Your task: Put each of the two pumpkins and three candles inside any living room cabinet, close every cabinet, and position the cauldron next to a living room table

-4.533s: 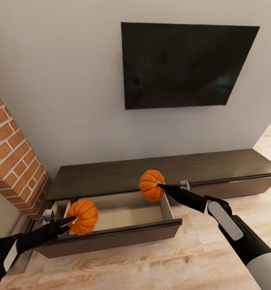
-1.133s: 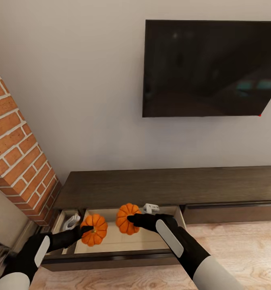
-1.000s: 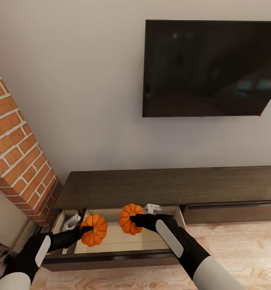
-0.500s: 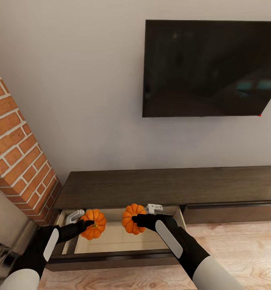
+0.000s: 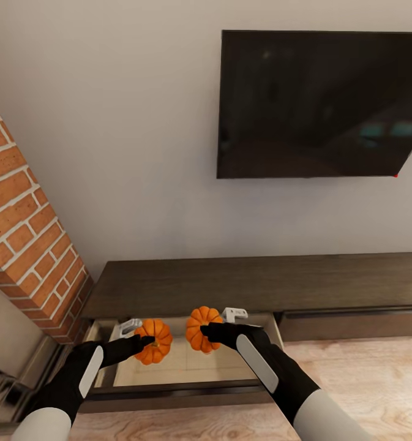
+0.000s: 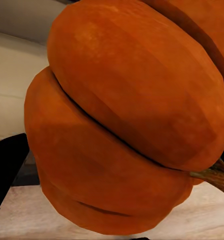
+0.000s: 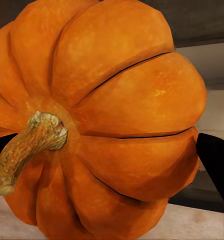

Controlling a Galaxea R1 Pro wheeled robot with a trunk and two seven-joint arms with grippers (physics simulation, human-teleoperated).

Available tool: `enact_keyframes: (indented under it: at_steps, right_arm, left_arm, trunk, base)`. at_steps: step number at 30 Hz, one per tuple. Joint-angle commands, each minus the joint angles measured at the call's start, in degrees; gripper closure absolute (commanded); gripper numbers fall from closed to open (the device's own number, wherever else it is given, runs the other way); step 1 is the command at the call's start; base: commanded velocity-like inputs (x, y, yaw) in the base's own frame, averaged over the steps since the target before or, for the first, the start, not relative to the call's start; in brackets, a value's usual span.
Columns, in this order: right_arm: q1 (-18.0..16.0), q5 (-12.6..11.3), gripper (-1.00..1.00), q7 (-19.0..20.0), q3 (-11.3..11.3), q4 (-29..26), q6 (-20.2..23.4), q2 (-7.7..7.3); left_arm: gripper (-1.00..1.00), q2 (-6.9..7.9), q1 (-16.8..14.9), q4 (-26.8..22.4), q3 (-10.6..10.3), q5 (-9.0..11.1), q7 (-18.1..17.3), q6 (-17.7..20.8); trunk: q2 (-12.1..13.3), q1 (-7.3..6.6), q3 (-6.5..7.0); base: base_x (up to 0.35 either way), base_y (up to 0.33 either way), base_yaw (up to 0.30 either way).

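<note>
Two grippers, left (image 5: 146, 340) and right (image 5: 207, 331), each clamp a pumpkin (image 5: 157, 340) (image 5: 202, 320) over the open cabinet (image 5: 181, 392)

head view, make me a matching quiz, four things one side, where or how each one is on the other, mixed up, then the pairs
Things:
1. left pumpkin
2. right pumpkin
3. cabinet drawer
4. television

Place or state:
a. mounted on the wall
b. pulled open, pale inside
c. held in the right gripper
d. held in the left gripper

Pairs: 1-d, 2-c, 3-b, 4-a
</note>
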Motion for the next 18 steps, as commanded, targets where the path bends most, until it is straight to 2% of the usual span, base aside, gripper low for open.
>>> enact_keyframes:
  at_steps: [1,18]
  right_arm:
    - [0.0,-0.6,1.0,-0.5,0.1,-0.2,0.1,-0.03]
    - [0.0,-0.8,1.0,-0.4,0.0,-0.6,0.2,-0.05]
  left_arm:
    - [1.0,0.0,0.0,-0.1,0.1,0.2,0.0,0.4]
    - [1.0,0.01,0.0,-0.4,0.1,0.2,-0.1,0.4]
  trunk:
    - [0.0,0.01,-0.05]
    - [0.0,0.01,-0.05]
  base:
    - [0.144,0.109,0.0]
    - [0.091,0.067,0.0]
